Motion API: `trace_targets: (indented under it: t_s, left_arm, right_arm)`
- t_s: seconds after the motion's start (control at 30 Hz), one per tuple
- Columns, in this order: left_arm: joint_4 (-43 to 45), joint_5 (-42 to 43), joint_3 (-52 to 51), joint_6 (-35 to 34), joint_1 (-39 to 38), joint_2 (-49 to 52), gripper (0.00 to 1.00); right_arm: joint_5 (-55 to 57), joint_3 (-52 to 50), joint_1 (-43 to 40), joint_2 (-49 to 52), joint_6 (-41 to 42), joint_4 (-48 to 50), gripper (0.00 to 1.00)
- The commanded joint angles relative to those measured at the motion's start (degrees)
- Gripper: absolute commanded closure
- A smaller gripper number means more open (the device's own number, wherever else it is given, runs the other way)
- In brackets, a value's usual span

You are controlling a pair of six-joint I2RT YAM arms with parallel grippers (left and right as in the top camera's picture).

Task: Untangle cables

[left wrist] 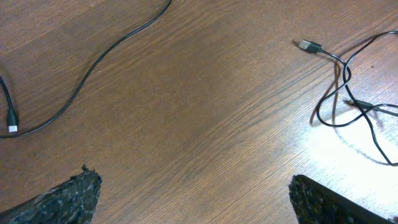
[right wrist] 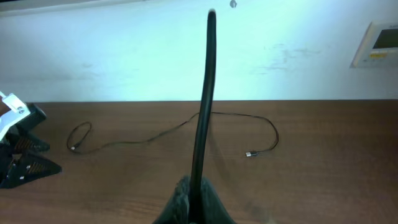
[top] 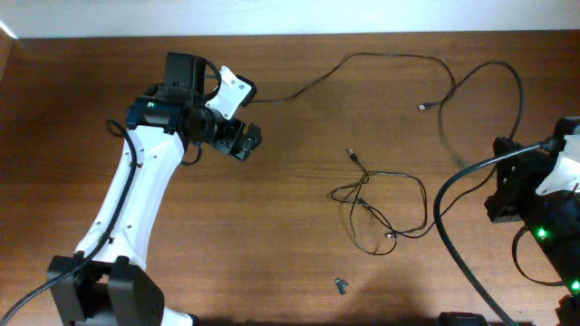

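Between the shut fingers of the right hand (right wrist: 194, 196) sits the pinched cable (right wrist: 208, 74). It is a black strand whose long axis runs almost upright out of the fingertips in the wrist view, leaning slightly to the right near its top.

Beyond the right hand, toward the wall, the long cable (top: 390, 56) stretches mostly side to side across the far part of the worktop (top: 272, 263). Its end nearer the right hand hooks back, and its small plug (top: 423, 107) points toward the left arm's side.

To the left of the right hand, about mid-worktop, lie the tangled loops (top: 381, 213), thin black cord crossing itself several times. One silvery plug (left wrist: 306, 45) sticks out on their far side. Also left of the right hand, closer to the worktop's near edge, lies a tiny dark piece (top: 342, 286).

Well apart from the right hand, across the worktop, the left hand (top: 243, 142) hovers over the wood with its fingers spread wide. The long cable's other end runs toward it.

On the wall beyond the right hand hangs a white panel (right wrist: 376, 42), its writing too small to read.
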Motion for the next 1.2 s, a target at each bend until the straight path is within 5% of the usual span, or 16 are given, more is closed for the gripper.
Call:
trace_targets:
  t_s: [0.0, 0.33, 0.57, 0.7, 0.83, 1.07, 1.17]
  left_arm:
    - [0.1, 0.4, 0.0, 0.9, 0.2, -0.9, 0.01]
    - [0.1, 0.4, 0.0, 0.9, 0.2, -0.9, 0.01]
    - [0.3, 1.0, 0.0, 0.9, 0.2, -0.9, 0.01]
    - [-0.6, 15.5, 0.0, 0.9, -0.9, -0.9, 0.01]
    - [-0.7, 28.0, 0.0, 0.9, -3.7, -0.9, 0.01]
    - [-0.3, 21.7, 0.0, 0.9, -10.6, -0.9, 0.01]
    - [-0.5, 21.4, 0.0, 0.9, -12.2, -0.9, 0.01]
  right_arm:
    - [-0.5, 0.8, 0.3, -1.4, -0.2, 0.8, 0.96]
    - [-18.8, 3.7, 0.3, -2.4, 0.0, 18.5, 0.96]
    - [-18.7, 3.7, 0.2, -2.4, 0.0, 28.0, 0.96]
    - [-13.4, 3.7, 0.2, -1.7, 0.8, 27.8, 0.96]
    - [-9.9, 3.7, 0.2, 1.9, 9.4, 27.3, 0.96]
    - [-10.1, 3.7, 0.2, 8.4, 27.2, 30.6, 0.96]
    - [-10.4, 3.7, 0.3, 8.9, 28.6, 31.2, 0.96]
